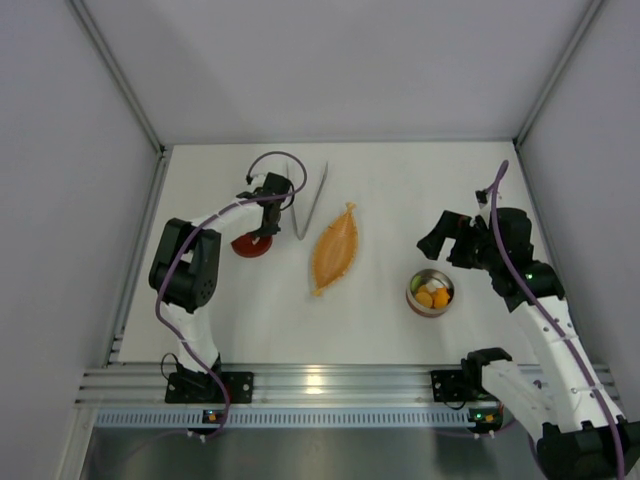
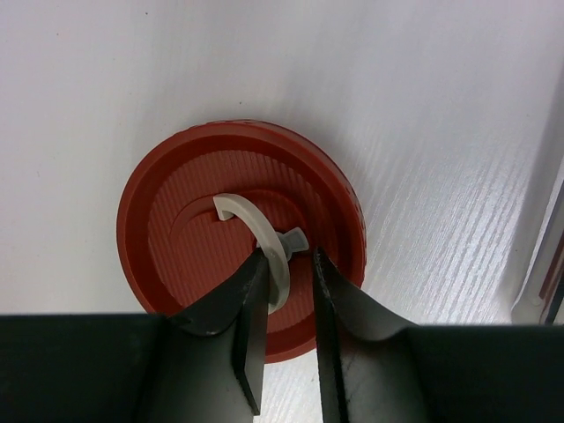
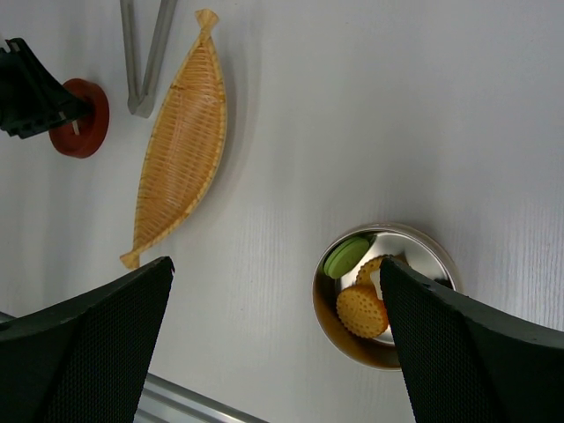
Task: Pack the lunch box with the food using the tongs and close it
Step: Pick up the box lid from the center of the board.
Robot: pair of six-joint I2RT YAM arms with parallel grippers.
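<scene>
Down low, left end effector [image 2: 288, 264] pinches lid [image 2: 176, 220] handle.

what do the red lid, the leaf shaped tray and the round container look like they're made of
Lid: matte red plastic or silicone, likely; fine ridges, pale loop handle. Tray: woven, orange-tan, looks like wicker or a plastic imitation. Container: shiny silver wall, probably steel.

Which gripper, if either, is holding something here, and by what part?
The left gripper pinches the red lid by its white loop handle. The right gripper is open, holding nothing.
</scene>
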